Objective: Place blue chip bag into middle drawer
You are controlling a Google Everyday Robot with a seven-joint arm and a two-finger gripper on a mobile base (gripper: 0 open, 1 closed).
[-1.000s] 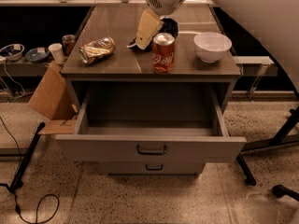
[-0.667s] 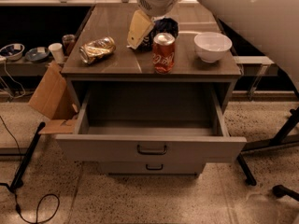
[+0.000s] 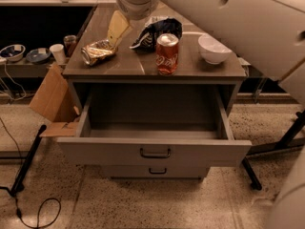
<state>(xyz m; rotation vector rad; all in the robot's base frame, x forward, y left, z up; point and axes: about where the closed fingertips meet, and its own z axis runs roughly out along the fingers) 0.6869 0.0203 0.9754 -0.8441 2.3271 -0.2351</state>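
The blue chip bag (image 3: 155,32) lies crumpled on the cabinet top (image 3: 133,67), behind the red soda can (image 3: 167,54). My gripper (image 3: 117,30) hangs from the white arm above the top, just left of the bag and above the crushed gold-brown can (image 3: 97,52). It holds nothing that I can see. The top drawer (image 3: 155,151) is pulled wide open below the top, with nothing visible inside and its dark handle at the centre of the front panel.
A white bowl (image 3: 213,48) stands at the right of the cabinet top. A shorter drawer front (image 3: 155,171) sits below the open drawer. A cardboard box (image 3: 50,101) leans at the left. Black stand legs (image 3: 26,161) and cables lie on the floor.
My gripper has moved left, from over the blue chip bag to the space between the bag and the gold-brown can. The bag now shows more fully. The drawer has not moved.
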